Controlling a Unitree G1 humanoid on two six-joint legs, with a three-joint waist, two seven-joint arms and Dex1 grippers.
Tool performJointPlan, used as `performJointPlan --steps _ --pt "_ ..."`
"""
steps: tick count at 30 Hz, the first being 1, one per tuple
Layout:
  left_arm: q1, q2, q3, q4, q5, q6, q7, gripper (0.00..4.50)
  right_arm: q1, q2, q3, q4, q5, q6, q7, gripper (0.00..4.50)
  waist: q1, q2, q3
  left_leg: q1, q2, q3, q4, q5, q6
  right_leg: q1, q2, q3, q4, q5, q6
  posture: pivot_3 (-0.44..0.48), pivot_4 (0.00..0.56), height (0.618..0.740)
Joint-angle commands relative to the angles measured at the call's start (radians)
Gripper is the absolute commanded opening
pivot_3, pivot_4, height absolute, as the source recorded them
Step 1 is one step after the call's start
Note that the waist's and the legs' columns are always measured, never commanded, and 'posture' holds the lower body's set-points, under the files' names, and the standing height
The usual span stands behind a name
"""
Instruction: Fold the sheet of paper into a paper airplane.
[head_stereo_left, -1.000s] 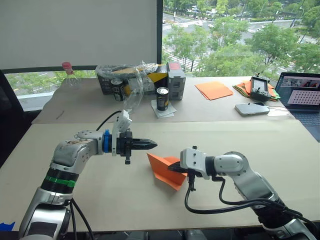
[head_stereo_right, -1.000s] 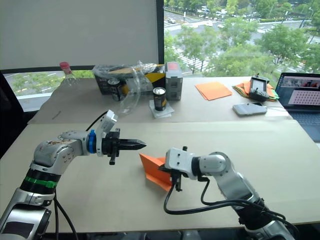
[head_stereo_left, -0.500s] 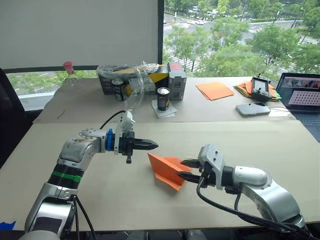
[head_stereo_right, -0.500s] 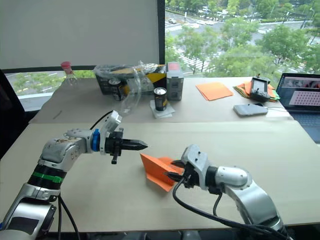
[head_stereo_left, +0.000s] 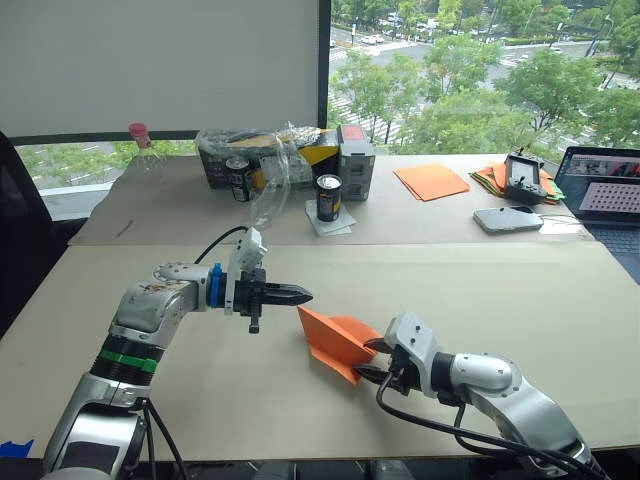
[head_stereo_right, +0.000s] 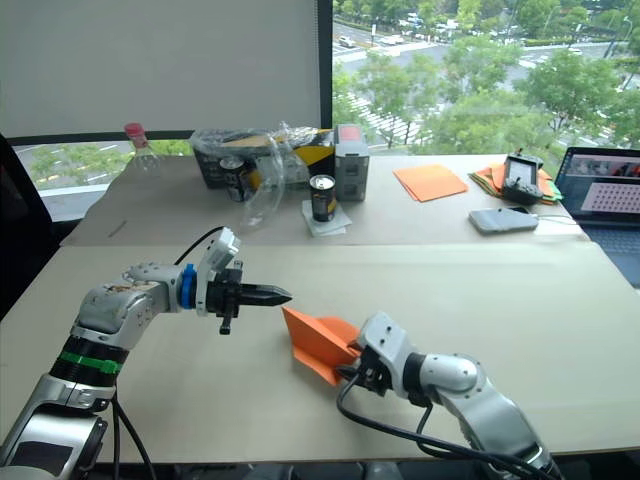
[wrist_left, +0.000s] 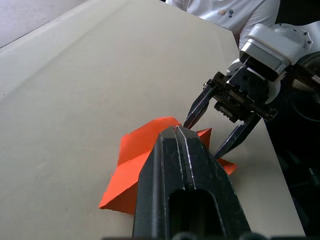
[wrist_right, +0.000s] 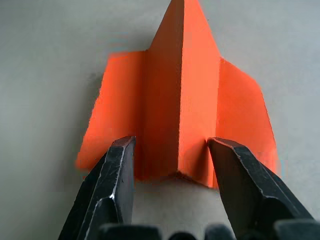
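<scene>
Paper airplane (head_stereo_left: 335, 338): bright orange, folded to a pointed wedge with a raised centre ridge and two flat wings, lying on the bench (head_stereo_left: 500, 290) with its nose pointing toward the left tool (head_stereo_left: 298, 294). Left tool: fingers pressed together, pinching nothing, hovering just beside the airplane's nose, forearm reaching level. Right tool (head_stereo_left: 376, 360): fingers spread, straddling the airplane's tail end, its arm lying low over the bench.
</scene>
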Motion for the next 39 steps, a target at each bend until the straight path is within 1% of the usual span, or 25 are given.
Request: performJointPlan --steps 1,6,9,12,14,16,19,20,21,26,30,33,35,39 --pt "0.006 0.017 0.036 -0.039 -0.008 -0.001 0.007 0.0 -0.01 -0.009 0.002 0.008 -0.026 -0.072 0.0 1.71 -0.002 0.0 0.0 0.0 0.0 0.0 0.0 0.0 0.0 0.0 0.0 0.0 0.0 0.0 0.0 0.0 0.15 0.67" --pt "0.007 0.016 0.047 -0.039 -0.009 -0.003 0.02 0.0 -0.022 -0.021 0.006 0.018 -0.054 -0.174 0.024 0.02 -0.001 0.0 0.0 0.0 0.0 0.0 0.0 0.0 0.0 0.0 0.0 0.0 0.0 0.0 0.0 0.0 0.15 0.67" --pt "0.005 0.015 0.054 -0.036 -0.01 -0.006 0.023 0.0 -0.04 -0.04 0.016 0.03 -0.102 -0.267 0.032 0.02 -0.002 0.0 0.0 0.0 0.0 0.0 0.0 0.0 0.0 0.0 0.0 0.0 0.0 0.0 0.0 0.0 0.15 0.67" --pt "-0.012 0.006 0.078 -0.019 -0.021 -0.004 0.035 0.0 -0.102 -0.097 0.048 0.121 -0.273 -0.539 0.003 0.02 -0.002 0.0 0.0 0.0 0.0 0.0 0.0 0.0 0.0 0.0 0.0 0.0 0.0 0.0 0.0 0.0 0.15 0.67" --pt "-0.014 0.004 0.078 -0.019 -0.024 0.0 0.03 0.0 -0.149 -0.153 0.085 0.209 -0.413 -0.773 -0.034 0.02 -0.002 0.0 0.0 0.0 0.0 0.001 0.0 0.0 0.0 0.0 0.0 0.0 0.0 0.0 0.0 0.0 0.15 0.67" --pt "-0.013 0.005 0.07 -0.022 -0.021 -0.001 0.023 0.0 -0.173 -0.167 0.099 0.276 -0.461 -0.912 -0.053 0.02 -0.001 0.0 0.0 0.0 0.0 0.001 0.0 0.0 -0.001 0.0 0.0 0.0 0.0 0.0 0.0 0.0 0.15 0.67" --pt "-0.008 0.003 0.064 -0.028 -0.022 0.003 0.019 0.0 -0.216 -0.176 0.113 0.397 -0.613 -1.147 -0.185 0.02 -0.001 0.0 0.0 0.0 0.0 0.001 0.0 0.001 -0.002 0.0 0.0 0.0 0.001 0.0 0.0 0.0 0.15 0.67" --pt "-0.006 0.003 0.062 -0.03 -0.021 0.003 0.018 0.0 -0.228 -0.175 0.116 0.432 -0.651 -1.202 -0.219 0.02 -0.001 0.0 0.0 0.0 0.0 0.001 0.0 0.003 -0.006 -0.001 0.0 0.0 0.001 0.0 0.0 0.0 0.15 0.67" --pt "-0.003 0.002 0.059 -0.033 -0.019 0.002 0.017 0.0 -0.235 -0.173 0.129 0.475 -0.681 -1.248 -0.238 0.02 -0.001 0.0 0.0 0.0 0.0 0.002 0.0 0.004 -0.006 -0.001 0.0 0.001 0.001 0.0 0.0 0.0 0.15 0.67" --pt "0.008 -0.001 0.055 -0.049 -0.021 0.007 0.022 0.0 -0.25 -0.152 0.147 0.611 -0.785 -1.36 -0.333 0.02 -0.003 0.0 0.0 0.0 0.0 0.002 0.001 0.003 -0.004 -0.001 0.001 0.001 0.002 0.0 0.0 0.0 0.15 0.67" --pt "0.04 -0.01 0.029 -0.09 -0.018 0.017 0.024 0.0 -0.233 -0.138 0.182 0.703 -0.917 -1.402 -0.435 0.02 -0.009 -0.003 -0.002 0.001 0.0 0.002 0.001 0.003 -0.004 0.0 0.001 0.002 0.002 0.0 0.0 0.0 0.15 0.67" --pt "0.076 -0.012 -0.043 -0.113 0.053 -0.054 0.017 0.0 -0.228 -0.134 0.191 0.727 -0.955 -1.428 -0.478 0.02 -0.013 -0.007 -0.004 0.004 0.001 0.002 0.001 0.001 -0.002 0.003 0.002 0.002 0.003 0.0 0.0 0.0 0.15 0.67" --pt "0.099 -0.008 -0.089 -0.117 0.103 -0.108 0.012 0.0 -0.229 -0.136 0.191 0.736 -0.975 -1.437 -0.499 0.02 -0.012 -0.007 -0.004 0.011 0.001 0.002 0.0 0.0 -0.001 0.011 0.002 0.002 0.001 -0.001 0.0 0.0 0.15 0.67" --pt "0.119 -0.031 -0.13 -0.086 0.146 -0.139 0.027 0.0 -0.233 -0.141 0.19 0.741 -0.984 -1.438 -0.497 0.02 -0.01 -0.01 -0.006 0.014 0.001 0.002 0.001 0.0 0.0 0.014 0.002 0.001 0.002 -0.001 0.0 0.0 0.15 0.67"
